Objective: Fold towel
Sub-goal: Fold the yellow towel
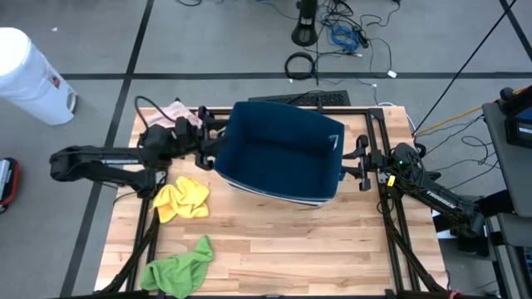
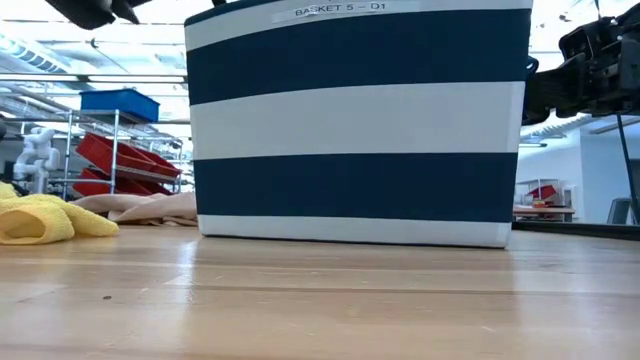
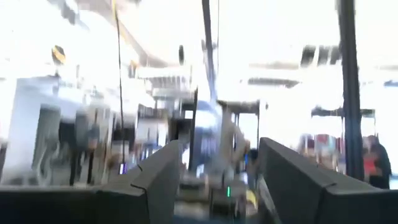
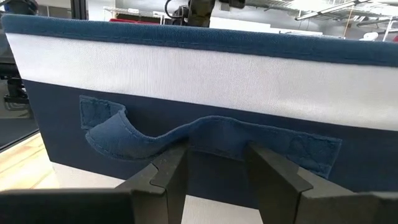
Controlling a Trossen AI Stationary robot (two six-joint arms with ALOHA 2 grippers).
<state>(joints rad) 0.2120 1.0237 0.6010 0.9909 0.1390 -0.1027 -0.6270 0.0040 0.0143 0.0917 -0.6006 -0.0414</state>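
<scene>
A blue and white striped fabric basket (image 1: 283, 154) stands on its base in the middle of the table, also filling the low view as the basket (image 2: 360, 120). Three towels lie crumpled on the table: pink (image 1: 174, 112) at the far left, yellow (image 1: 183, 198) left of the basket, green (image 1: 179, 266) near the front edge. My left gripper (image 1: 214, 141) is open at the basket's left rim, raised; its wrist view shows the left gripper (image 3: 217, 180) facing only the room. My right gripper (image 1: 356, 162) is open at the basket's right wall. My right gripper (image 4: 217, 171) comes level from the table's right at the basket's side handle. Its open fingers (image 4: 171, 171) stand on either side of the middle of the blue strap (image 4: 217, 134). Whether they touch it, I cannot tell.
The basket takes up the middle of the table between both arms. Bare wood (image 1: 291, 249) lies in front of it. Dark rails (image 1: 386, 208) run along the table's sides. A white bin (image 1: 29, 75) and cables (image 1: 332, 33) are on the floor beyond the table.
</scene>
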